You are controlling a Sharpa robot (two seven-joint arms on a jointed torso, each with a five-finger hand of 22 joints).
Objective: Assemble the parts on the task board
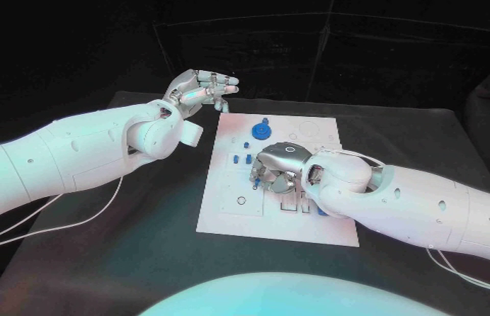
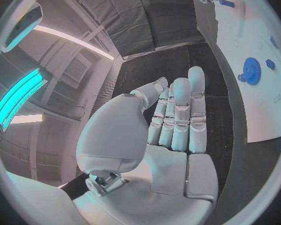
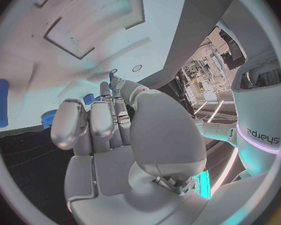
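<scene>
Right robot hand (image 1: 277, 168) pinches a blue part (image 3: 113, 76), seen from its wrist; left robot hand (image 1: 201, 88) released.

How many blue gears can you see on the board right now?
1: a blue gear near the far end of the board, beyond the right hand. That hand covers the board's middle, so more may be hidden.

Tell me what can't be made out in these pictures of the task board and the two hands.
- Head view: the right hand covers the middle of the task board; what lies under it is hidden.
- Right wrist view: a small blue part at the fingertips; whether it is pinched is unclear.
- Head view: small blue parts too small to identify.
- Left hand holds nothing.
</scene>
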